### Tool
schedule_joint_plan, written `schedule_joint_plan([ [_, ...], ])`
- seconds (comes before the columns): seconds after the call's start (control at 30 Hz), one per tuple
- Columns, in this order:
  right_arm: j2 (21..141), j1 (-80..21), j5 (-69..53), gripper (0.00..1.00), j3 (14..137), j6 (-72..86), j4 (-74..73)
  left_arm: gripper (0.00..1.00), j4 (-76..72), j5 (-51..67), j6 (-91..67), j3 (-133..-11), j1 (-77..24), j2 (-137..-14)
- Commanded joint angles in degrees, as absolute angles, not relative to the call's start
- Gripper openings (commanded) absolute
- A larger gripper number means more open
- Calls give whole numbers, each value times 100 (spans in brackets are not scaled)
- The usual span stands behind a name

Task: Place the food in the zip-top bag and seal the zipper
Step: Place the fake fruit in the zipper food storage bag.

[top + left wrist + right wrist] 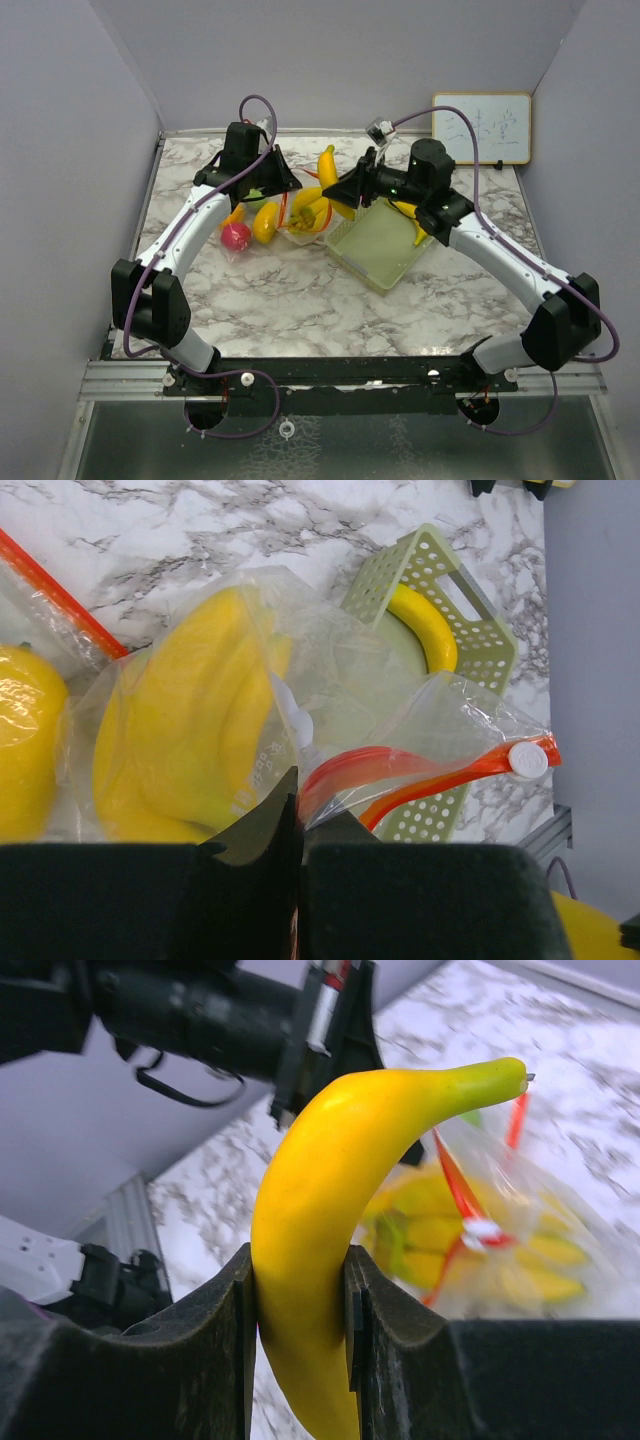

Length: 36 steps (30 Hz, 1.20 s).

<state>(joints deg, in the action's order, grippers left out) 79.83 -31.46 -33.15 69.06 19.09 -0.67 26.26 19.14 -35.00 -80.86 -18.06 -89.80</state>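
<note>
The clear zip-top bag (305,212) with an orange zipper lies at mid table and holds several yellow bananas (195,730). My left gripper (277,188) is shut on the bag's zipper edge (345,770) and holds it up; the white slider (526,760) sits at the strip's far end. My right gripper (352,186) is shut on a yellow banana (327,166), held in the air just right of the bag's mouth. In the right wrist view the banana (340,1220) stands between the fingers (215,1330), with the bag (480,1230) behind it. A red-pink fruit (235,236), a yellow fruit (265,222) and a partly hidden green apple (257,196) lie left of the bag.
The pale green mesh tray (372,262) stands right of the bag with one banana (410,213) at its far edge; it also shows in the left wrist view (450,600). A whiteboard (481,128) leans on the back wall. Walls close in on both sides.
</note>
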Motion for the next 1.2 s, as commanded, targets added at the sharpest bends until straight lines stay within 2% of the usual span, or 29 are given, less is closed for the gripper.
schedule_joint_plan([
  [0.0, 8850, -3279, -4494, 16, 7169, 2856, 1906, 0, 2180, 2451, -3848, -8129, -1776, -8797],
  [0.17, 9111, -3355, -3788, 16, 6867, 3062, 2830, 0, 1879, 2775, -4250, -8131, -1775, -8810],
  [0.33, 9310, -3409, -2993, 14, 7411, 2225, 2612, 0, 1721, 3075, -4572, -8064, -1775, -8843],
  [0.73, 9367, -3550, -1433, 17, 6656, 252, 2519, 0, 1533, 3477, -4857, -8112, -1749, -9050],
  [0.83, 9213, -3551, -1168, 28, 6477, -98, 2231, 0, 1474, 3527, -4896, -8117, -1722, -9107],
  [1.0, 8964, -3550, -956, 78, 6423, -143, 1987, 0, 1386, 3602, -4941, -8205, -1703, -9265],
  [1.03, 8913, -3551, -921, 85, 6458, -62, 1930, 0, 1384, 3603, -4940, -8223, -1698, -9284],
  [1.13, 8650, -3551, -926, 100, 6562, 36, 1744, 0, 1405, 3571, -4916, -8229, -1694, -9312],
  [1.17, 8557, -3551, -914, 100, 6610, 90, 1656, 0, 1398, 3554, -4902, -8216, -1687, -9316],
])
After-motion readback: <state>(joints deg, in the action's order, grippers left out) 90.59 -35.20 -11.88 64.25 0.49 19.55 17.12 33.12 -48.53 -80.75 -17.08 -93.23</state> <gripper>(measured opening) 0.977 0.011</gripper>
